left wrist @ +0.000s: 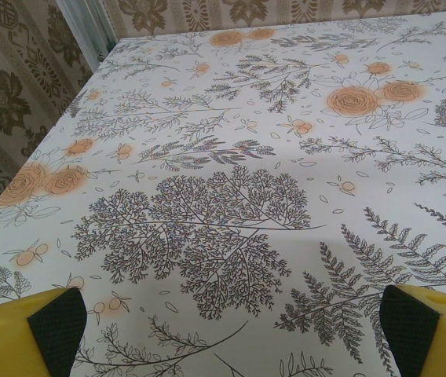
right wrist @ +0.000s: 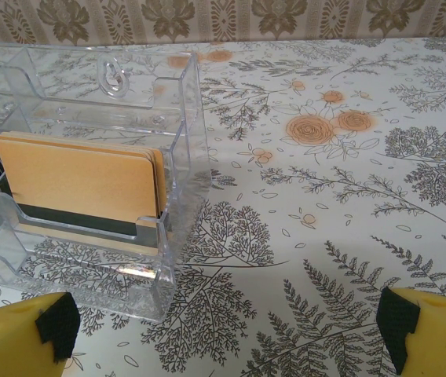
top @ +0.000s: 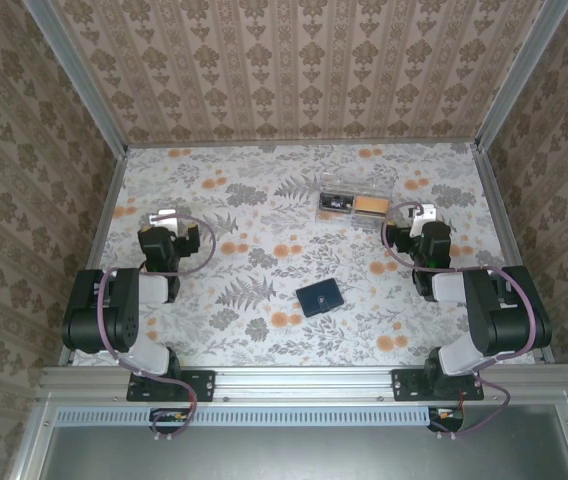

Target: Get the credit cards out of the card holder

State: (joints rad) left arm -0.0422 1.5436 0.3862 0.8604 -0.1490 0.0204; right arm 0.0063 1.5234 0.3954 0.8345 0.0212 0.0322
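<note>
I see a clear plastic box (right wrist: 182,149) holding upright tan cards (right wrist: 82,182), standing on the floral table (right wrist: 349,236).

A dark navy card holder (top: 320,298) lies closed and flat on the floral surface (top: 254,200), between the two black arms and toward the near edge. The left pincer (top: 164,216) hangs over a bare patch well off to its left. The right pincer (top: 422,212) sits just beside the right end of a clear plastic box (top: 357,200) farther back.
</note>
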